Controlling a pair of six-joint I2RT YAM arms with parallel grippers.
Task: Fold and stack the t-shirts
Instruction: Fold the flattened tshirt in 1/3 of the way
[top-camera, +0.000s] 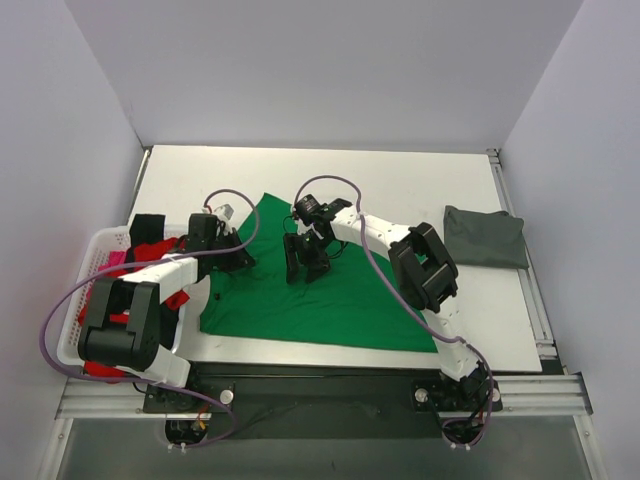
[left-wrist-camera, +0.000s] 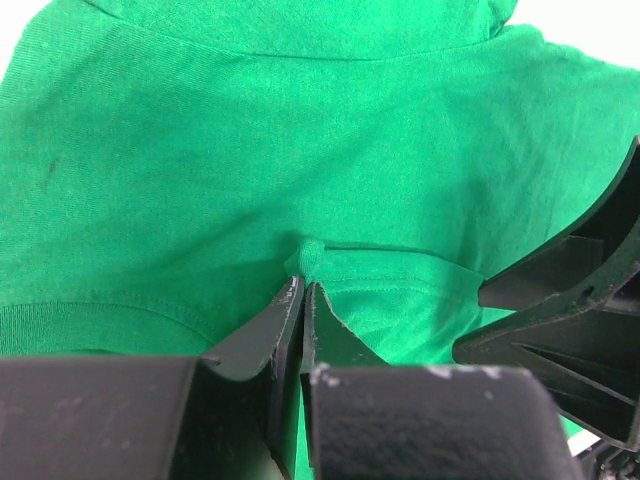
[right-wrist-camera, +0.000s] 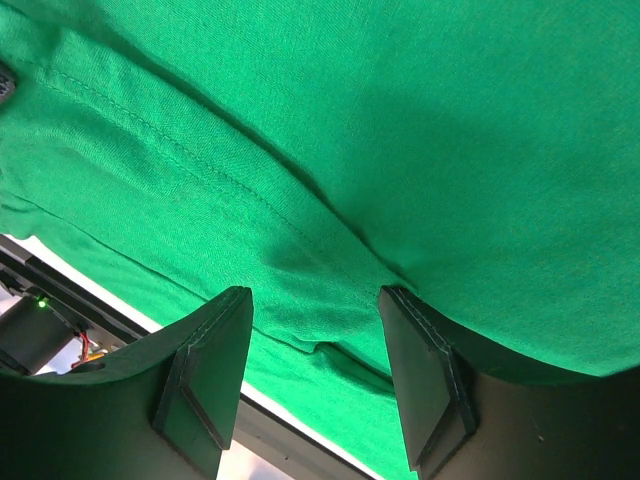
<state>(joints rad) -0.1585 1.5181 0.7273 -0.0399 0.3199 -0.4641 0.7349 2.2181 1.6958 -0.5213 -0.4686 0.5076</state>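
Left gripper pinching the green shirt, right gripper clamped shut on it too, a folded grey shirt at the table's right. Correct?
One thing is off: the right gripper is open, its fingers wide apart over the green shirt, as the right wrist view shows. The left gripper does pinch the shirt, and the folded grey shirt lies at the right.

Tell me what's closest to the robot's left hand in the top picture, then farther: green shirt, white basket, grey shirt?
1. Green shirt: pinched in the left hand.
2. White basket: just left of it.
3. Grey shirt: folded, far over on the right side.
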